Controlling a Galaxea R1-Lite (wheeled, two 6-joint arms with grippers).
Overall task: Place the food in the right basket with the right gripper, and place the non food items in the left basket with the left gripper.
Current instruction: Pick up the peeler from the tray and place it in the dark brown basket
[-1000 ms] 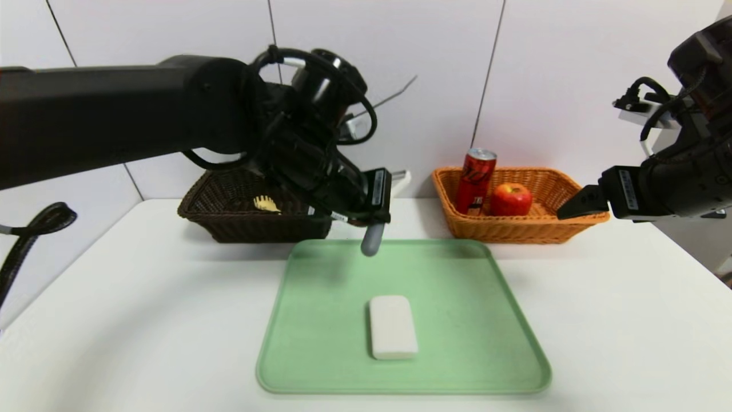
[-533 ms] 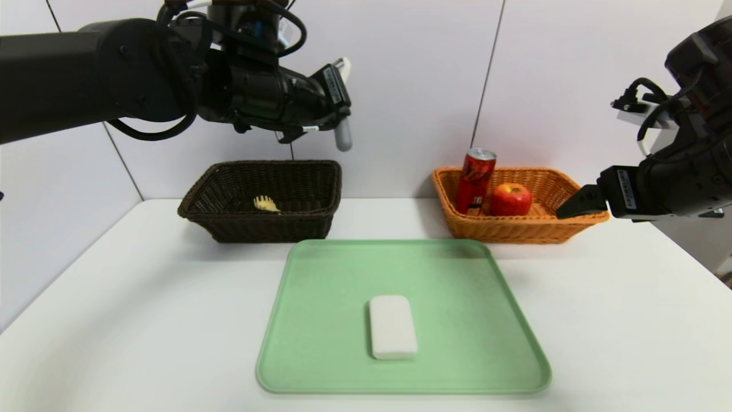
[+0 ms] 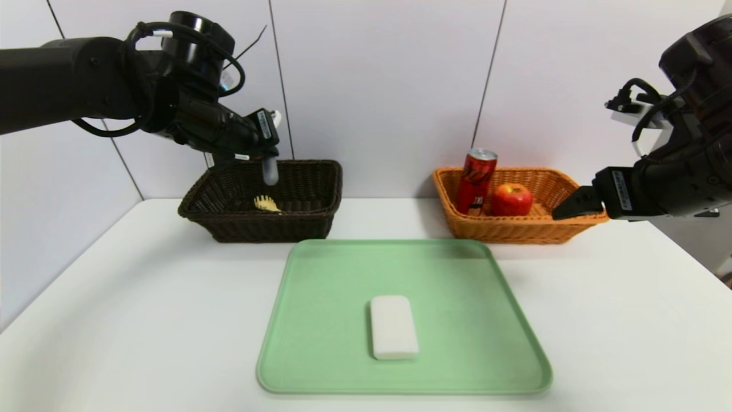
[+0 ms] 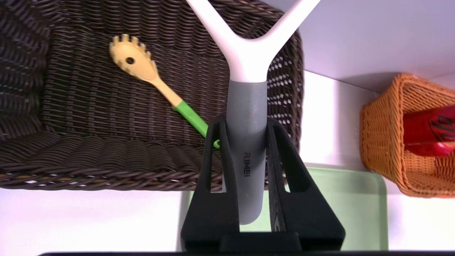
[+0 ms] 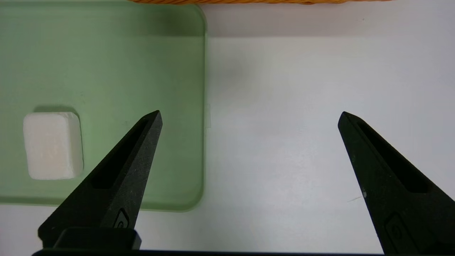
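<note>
Nearest the robot on the white counter (image 3: 114,320) lay a green tray (image 3: 457,320), and on it, toward its near half, a single white block (image 3: 393,327), rounded at the corners; nothing on its surface told what it was. In the right wrist view the whole of that block (image 5: 53,145) showed, at the left of the frame. Right pincer (image 5: 249,117) hung above bare counter just off the tray's right edge, prongs wide apart with nothing between them; from the head view only one dark fingertip (image 3: 572,205) showed, in front of the orange basket's rim. Beyond the tray, far right: orange basket (image 3: 572,229) holding a red can (image 3: 476,180), upright or leaning slightly, and a red apple (image 3: 510,199) just beside it. Far left: dark brown basket (image 3: 269,229) with a wooden pasta spoon (image 4: 142,73) lying on its floor, green handle partly hidden behind the left pincer. Left pincer (image 4: 245,124) was held over the brown basket's right portion, clamped tight on the grey handle of a Y-shaped utensil (image 4: 246,106). The white fork of that utensil ran out of the wrist view, so its head could not be made out; from the head camera only the grey handle tip (image 3: 270,171) hung visibly below the pincer.
</note>
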